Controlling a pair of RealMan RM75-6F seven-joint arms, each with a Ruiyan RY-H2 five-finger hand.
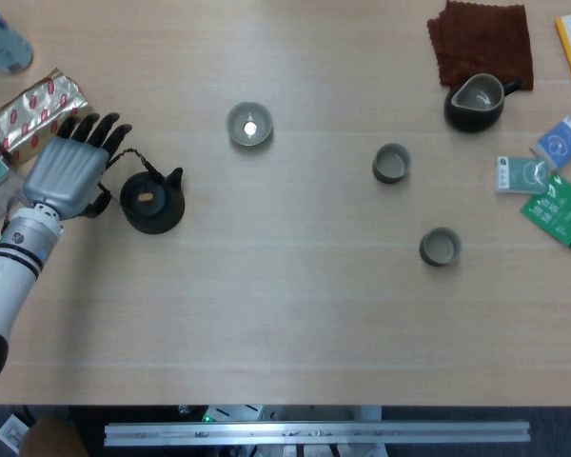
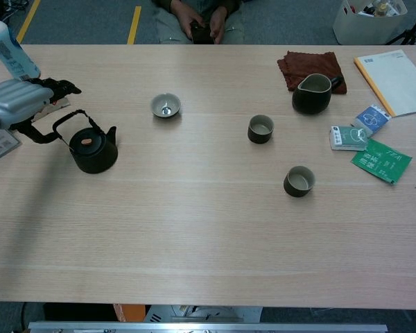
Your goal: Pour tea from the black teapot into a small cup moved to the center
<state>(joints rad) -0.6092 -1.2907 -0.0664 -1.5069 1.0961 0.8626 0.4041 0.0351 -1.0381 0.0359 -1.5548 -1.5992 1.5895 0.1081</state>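
The black teapot [image 1: 152, 200] [image 2: 93, 149] stands on the table at the left, its wire handle raised and its spout pointing right. My left hand [image 1: 67, 171] [image 2: 17, 104] hovers just left of it with fingers spread, the handle still hooked in it. A pale small cup [image 1: 249, 124] [image 2: 166, 105] sits beyond the teapot to the right. Two dark small cups [image 1: 391, 163] [image 1: 441, 247] stand right of centre. My right hand shows in neither view.
A dark pitcher [image 1: 476, 102] sits at the back right by a brown cloth [image 1: 482, 40]. Tea packets [image 1: 557, 195] and a yellow pad lie at the right edge. A foil packet [image 1: 38, 109] and a bottle [image 2: 7, 52] are behind my left hand.
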